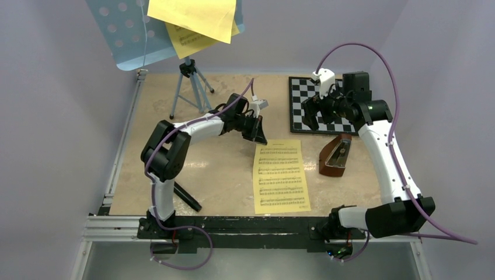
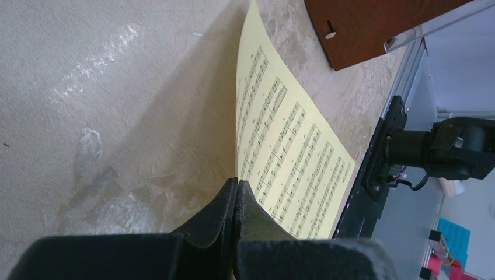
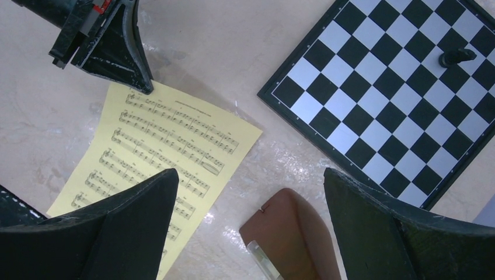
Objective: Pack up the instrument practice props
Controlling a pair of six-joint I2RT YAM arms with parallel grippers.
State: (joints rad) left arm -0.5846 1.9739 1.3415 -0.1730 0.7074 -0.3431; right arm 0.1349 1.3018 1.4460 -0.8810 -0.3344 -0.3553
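A yellow sheet-music page (image 1: 282, 175) lies on the table between the arms. My left gripper (image 1: 260, 136) is shut on its far left corner, and that edge curls up off the table in the left wrist view (image 2: 286, 146), where the fingers (image 2: 236, 185) pinch the paper. The brown metronome (image 1: 335, 154) stands right of the page. My right gripper (image 1: 318, 114) hovers open and empty above the metronome (image 3: 292, 233), which lies on the table well below its fingers. The light-blue music stand (image 1: 125, 29) stands at the back left on its tripod (image 1: 190, 87), with more yellow pages (image 1: 192, 17) on its tray.
A black-and-white chessboard (image 1: 318, 105) lies at the back right, with one black piece (image 3: 456, 56) on it. A black bar (image 1: 187, 195) lies by the left arm's base. Metal rails border the table's left and near edges.
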